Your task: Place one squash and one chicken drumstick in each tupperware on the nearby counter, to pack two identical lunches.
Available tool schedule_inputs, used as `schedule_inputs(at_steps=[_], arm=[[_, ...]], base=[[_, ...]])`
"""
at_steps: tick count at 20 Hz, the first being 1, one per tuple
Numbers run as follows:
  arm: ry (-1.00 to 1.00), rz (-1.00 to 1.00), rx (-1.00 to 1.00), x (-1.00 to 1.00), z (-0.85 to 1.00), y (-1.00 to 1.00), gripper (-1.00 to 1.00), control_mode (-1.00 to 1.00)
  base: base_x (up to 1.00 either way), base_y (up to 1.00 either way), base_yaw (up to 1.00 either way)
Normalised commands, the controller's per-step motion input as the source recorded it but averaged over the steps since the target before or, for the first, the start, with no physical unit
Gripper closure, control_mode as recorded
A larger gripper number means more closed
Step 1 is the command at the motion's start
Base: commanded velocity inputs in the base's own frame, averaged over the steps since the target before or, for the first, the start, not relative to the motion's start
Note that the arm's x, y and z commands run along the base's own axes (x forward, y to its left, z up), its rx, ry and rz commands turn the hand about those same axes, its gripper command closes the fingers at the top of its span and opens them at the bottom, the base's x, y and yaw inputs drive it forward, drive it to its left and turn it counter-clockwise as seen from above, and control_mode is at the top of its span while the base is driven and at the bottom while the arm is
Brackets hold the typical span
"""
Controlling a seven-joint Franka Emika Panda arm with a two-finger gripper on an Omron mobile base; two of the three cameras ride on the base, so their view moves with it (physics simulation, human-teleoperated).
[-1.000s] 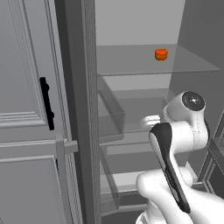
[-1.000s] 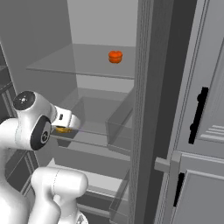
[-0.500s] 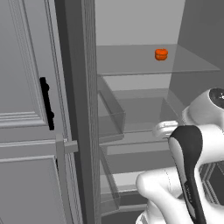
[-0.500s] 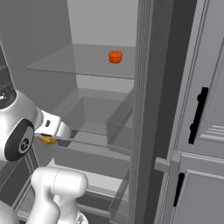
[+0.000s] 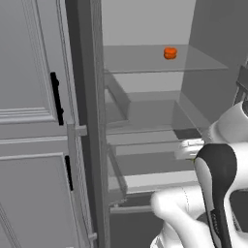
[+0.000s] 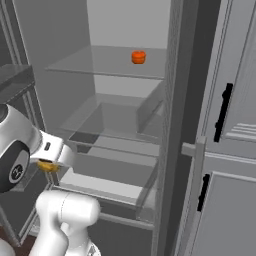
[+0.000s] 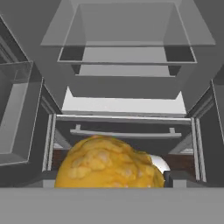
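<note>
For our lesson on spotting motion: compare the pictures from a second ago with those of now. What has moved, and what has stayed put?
The white robot arm swung outward from the open fridge, rightward in the left base view, carrying the bumpy golden-yellow chicken drumstick in its pincer. The small orange round item on the upper glass shelf and the grey panelled door stayed as they were.

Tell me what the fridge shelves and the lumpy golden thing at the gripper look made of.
Fridge shelves: clear glass or plastic, glossy; the back wall shows through them. Chicken drumstick: breaded fried coating, matte and bumpy golden-yellow, with a pale bone-like end at one side. It sits at the gripper, apparently held.
</note>
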Motion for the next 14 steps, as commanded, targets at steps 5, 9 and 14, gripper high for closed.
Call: schedule_inputs(at_steps=[5, 9, 14], arm=[[0.0, 0.0, 0.0, 0.0, 0.0, 0.0, 1.0, 1.0], [0.0, 0.0, 0.0, 0.0, 0.0, 0.0, 1.0, 1.0], [0.0, 0.0, 0.0, 0.0, 0.0, 0.0, 1.0, 1.0]], base=[[-1.0, 0.0, 0.06], [-1.0, 0.03, 0.17], [-1.0, 0.35, 0.38]])
